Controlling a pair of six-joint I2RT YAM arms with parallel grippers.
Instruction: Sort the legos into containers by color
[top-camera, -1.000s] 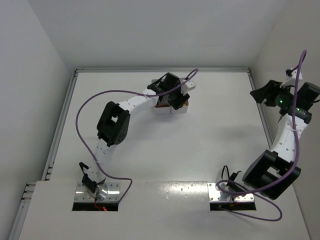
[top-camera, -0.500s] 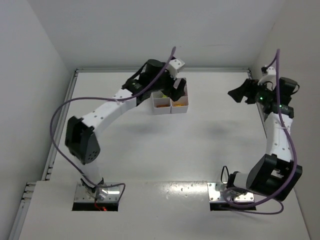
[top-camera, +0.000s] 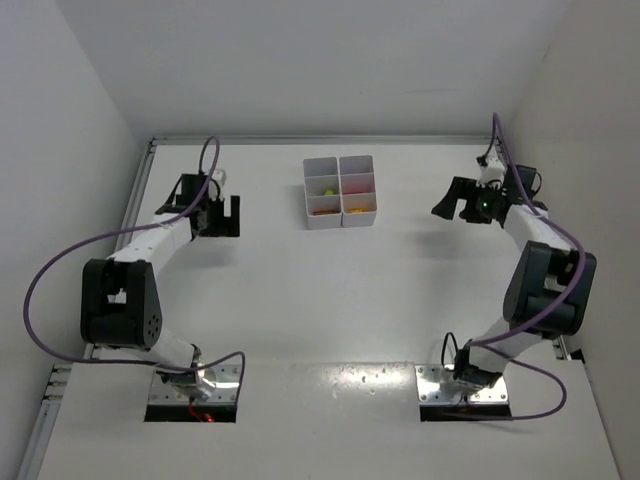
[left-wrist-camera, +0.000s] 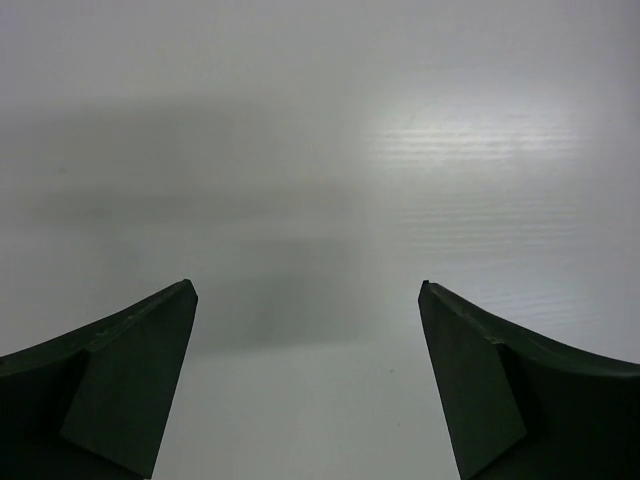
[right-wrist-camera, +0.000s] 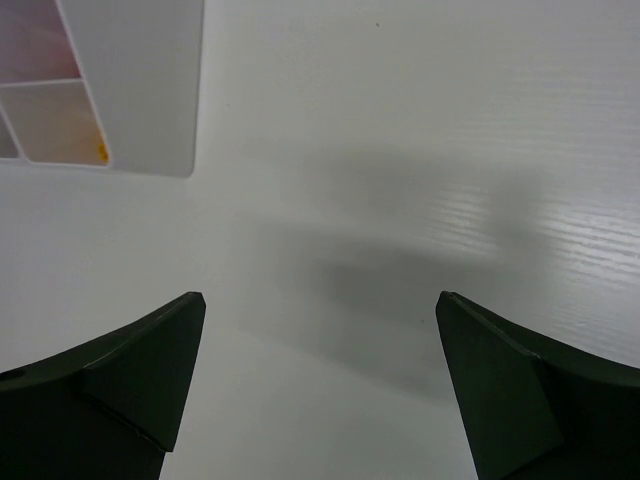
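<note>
The legos (top-camera: 328, 191) I can see lie in the white tray (top-camera: 321, 167) at the far middle of the worktop (top-camera: 330, 300), my left tool (top-camera: 226, 217) and right tool (top-camera: 452, 203) hang spread apart and empty at the sides, and I think a careless reach in could knock the tray and spill them.

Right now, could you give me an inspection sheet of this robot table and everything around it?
Surface: white glossy table.
Job's things: white six-cell tray at the far middle; small coloured bricks lie in some cells; none seen loose.
Clutter: nothing seen.
Fingers: left fingers open over bare table, left of the tray; right fingers open, right of the tray; both hold nothing.
Cables: purple cables loop along each arm.
Surroundings: white walls on three sides; metal rail along the table's left edge.
</note>
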